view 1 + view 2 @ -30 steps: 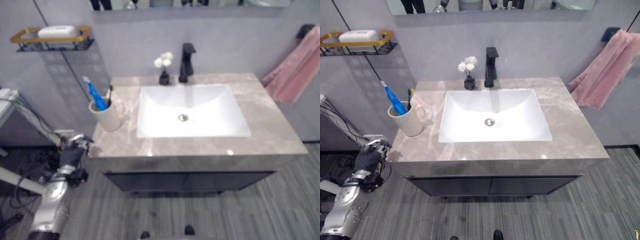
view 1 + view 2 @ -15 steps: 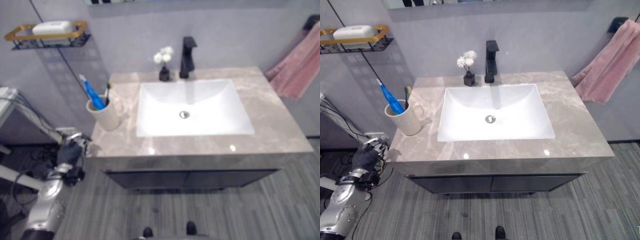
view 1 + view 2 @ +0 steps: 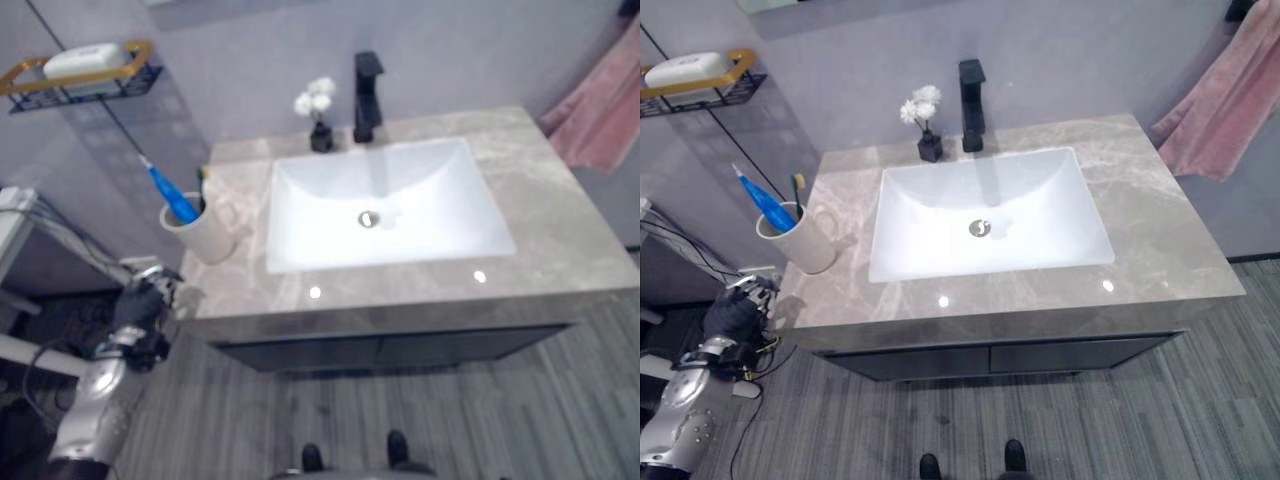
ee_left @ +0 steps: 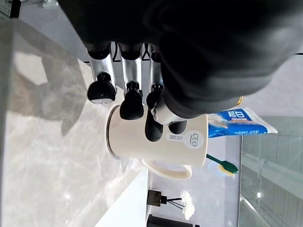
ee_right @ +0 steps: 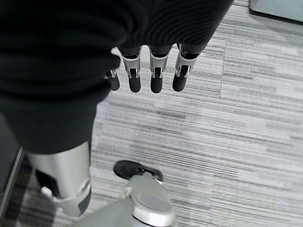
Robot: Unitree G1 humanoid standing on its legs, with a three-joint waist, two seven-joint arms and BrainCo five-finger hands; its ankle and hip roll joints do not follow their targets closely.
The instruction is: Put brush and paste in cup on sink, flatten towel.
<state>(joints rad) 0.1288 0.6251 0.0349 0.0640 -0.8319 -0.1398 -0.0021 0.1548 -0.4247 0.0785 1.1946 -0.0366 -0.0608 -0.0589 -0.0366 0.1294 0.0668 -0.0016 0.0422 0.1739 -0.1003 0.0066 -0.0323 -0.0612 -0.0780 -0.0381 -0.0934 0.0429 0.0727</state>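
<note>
Flattening pink towel [image 3: 1230,105] next: raise right hand [image 5: 151,71], fingers straight and empty; left hand [image 3: 140,305] relaxed, empty, low beside cup [image 3: 800,235] holding brush [image 3: 798,188] and paste [image 3: 762,195].

Both eye views look steeply down from the head at the counter [image 3: 1160,230], taking in the same basin [image 3: 385,205], tap [image 3: 971,90], cup [image 3: 200,232] and towel [image 3: 1225,100] from slightly offset spots. The left wrist view looks along the left hand [image 4: 128,90] from close by, toward the cup and counter edge that the eye views also show. The right wrist view faces down past the right hand [image 5: 151,71] at the floor [image 5: 236,118]
</note>
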